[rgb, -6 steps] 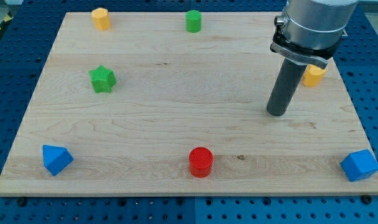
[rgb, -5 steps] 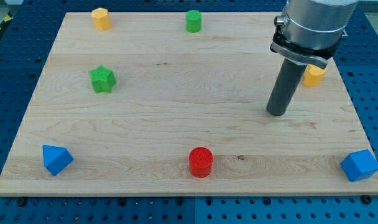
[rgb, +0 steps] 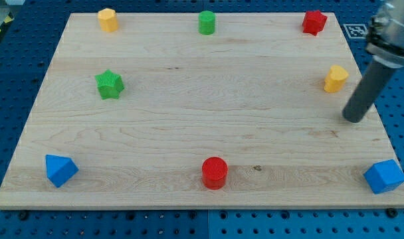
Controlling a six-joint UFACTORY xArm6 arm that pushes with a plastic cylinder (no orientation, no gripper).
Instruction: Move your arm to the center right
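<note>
resting on the pale wooden board (rgb: 189,119), my tip (rgb: 353,120) sits just beside the yellow block (rgb: 335,78).

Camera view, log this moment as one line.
my tip at board's center right | below-right of yellow block, apart | above blue cube | touching no block

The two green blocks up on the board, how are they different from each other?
The green star has points all round; the green cylinder is smooth and round. The green star sits on the view's left, partway down the board; the green cylinder stands at the top edge, near the middle. They share the same green colour, and my tip is far from both, at the right edge.
</note>
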